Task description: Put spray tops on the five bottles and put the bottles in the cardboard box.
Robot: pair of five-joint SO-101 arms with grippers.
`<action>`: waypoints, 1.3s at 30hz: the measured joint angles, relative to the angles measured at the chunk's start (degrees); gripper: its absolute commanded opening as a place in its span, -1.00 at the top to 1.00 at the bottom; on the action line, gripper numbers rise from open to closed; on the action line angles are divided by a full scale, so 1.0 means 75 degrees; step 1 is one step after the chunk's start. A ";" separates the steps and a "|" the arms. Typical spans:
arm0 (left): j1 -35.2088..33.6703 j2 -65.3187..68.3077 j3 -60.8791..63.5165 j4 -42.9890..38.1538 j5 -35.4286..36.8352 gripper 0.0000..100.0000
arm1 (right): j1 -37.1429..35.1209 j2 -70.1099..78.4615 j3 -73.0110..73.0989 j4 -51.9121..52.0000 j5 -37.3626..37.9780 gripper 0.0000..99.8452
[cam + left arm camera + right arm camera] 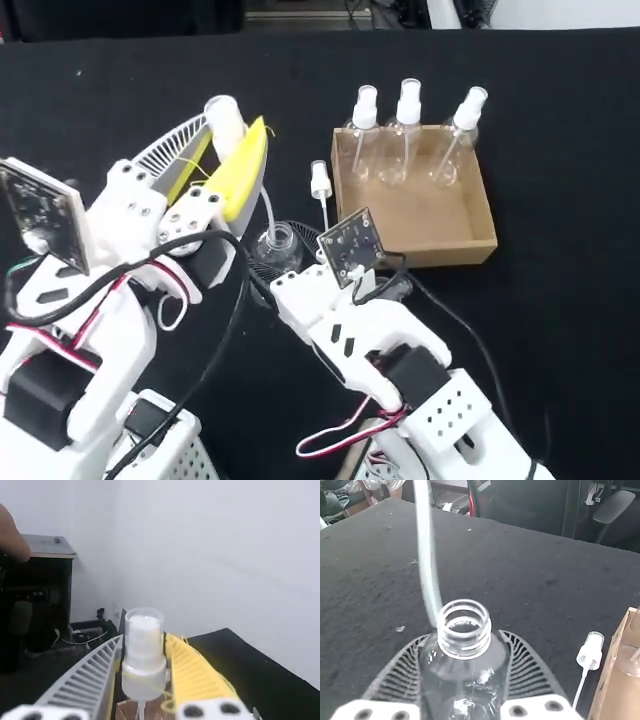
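Observation:
My left gripper [226, 140] is shut on a white spray top [224, 115], held high between its grey and yellow fingers [192, 675]; the top's head [143, 652] sits between them. Its clear tube [427, 550] hangs down and its end touches the outside of the open neck of a clear bottle [464, 645]. My right gripper [462, 680] is shut on that bottle [279, 245], holding it upright. Three capped bottles [405, 135] stand at the far side of the cardboard box [478, 215]. A loose spray top [321, 185] lies on the table beside the box.
The black table [560, 120] stretches right of and behind the box. Both arms' white bodies and cables crowd the near side. Room furniture stands beyond the table's far edge.

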 measured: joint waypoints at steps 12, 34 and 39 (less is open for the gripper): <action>0.0000 0.0656 -0.0399 -0.0047 0.0000 0.94 | 0.0000 0.0000 0.0000 0.0000 0.0000 0.98; 0.0035 0.0797 0.0938 0.1055 0.0012 0.68 | -0.0023 0.0012 0.0000 0.0000 0.0000 0.98; 0.0023 0.0797 0.0938 0.1512 0.0012 0.47 | 0.0012 0.0023 0.0000 0.0000 0.0000 0.98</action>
